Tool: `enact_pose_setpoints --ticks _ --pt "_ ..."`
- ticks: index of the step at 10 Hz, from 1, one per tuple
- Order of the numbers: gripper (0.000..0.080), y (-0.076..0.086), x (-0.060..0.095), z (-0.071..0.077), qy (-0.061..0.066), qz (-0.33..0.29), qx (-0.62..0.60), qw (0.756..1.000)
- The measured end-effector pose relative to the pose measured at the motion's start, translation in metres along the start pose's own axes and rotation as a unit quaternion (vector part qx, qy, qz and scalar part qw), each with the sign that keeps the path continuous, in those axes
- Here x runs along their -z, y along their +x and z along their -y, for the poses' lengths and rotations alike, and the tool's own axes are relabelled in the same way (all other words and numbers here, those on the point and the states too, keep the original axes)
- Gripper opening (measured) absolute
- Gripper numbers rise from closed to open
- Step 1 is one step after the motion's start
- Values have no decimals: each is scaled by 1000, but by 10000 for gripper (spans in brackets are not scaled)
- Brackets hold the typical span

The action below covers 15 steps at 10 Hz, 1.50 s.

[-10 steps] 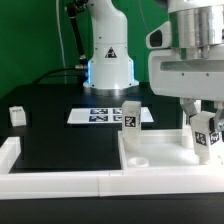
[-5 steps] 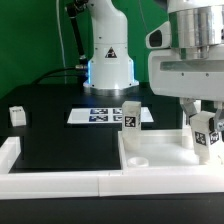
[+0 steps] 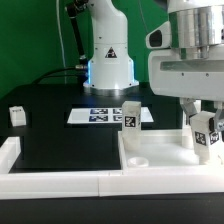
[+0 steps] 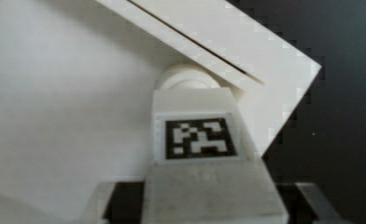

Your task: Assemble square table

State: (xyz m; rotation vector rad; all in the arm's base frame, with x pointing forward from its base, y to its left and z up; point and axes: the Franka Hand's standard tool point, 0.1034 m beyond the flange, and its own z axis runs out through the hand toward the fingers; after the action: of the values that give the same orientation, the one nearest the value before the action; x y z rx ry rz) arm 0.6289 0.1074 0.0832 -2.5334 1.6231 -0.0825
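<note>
The white square tabletop lies at the front right of the exterior view, rim up. One white tagged leg stands upright at its far left corner. My gripper is shut on a second tagged leg and holds it upright at the tray's near right corner. In the wrist view this leg fills the middle between my dark fingers, its end against a round boss at the tray corner. Another small leg lies at the far left.
The marker board lies behind the tray, in front of the robot base. Long white border bars run along the front edge and the left corner of the black table.
</note>
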Motion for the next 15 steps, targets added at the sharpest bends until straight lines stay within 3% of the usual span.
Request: enact_pose_setpoints --ticks 2,4,5,8,9,10,11,15 --pt "291 -13 -1 -1 13 -6 -158 987" --pt "291 -25 -2 4 43 -3 -280 959" --pt "291 -24 -2 5 52 -3 -323 945" --pt "331 -24 -3 3 46 -4 -278 960" --pt "500 -25 -5 2 33 -10 -184 982" --pt "617 -27 -4 5 6 -18 -64 998" --pt "639 -25 -4 8 17 -21 -57 998" --pt "648 -22 -4 7 13 -27 116 993"
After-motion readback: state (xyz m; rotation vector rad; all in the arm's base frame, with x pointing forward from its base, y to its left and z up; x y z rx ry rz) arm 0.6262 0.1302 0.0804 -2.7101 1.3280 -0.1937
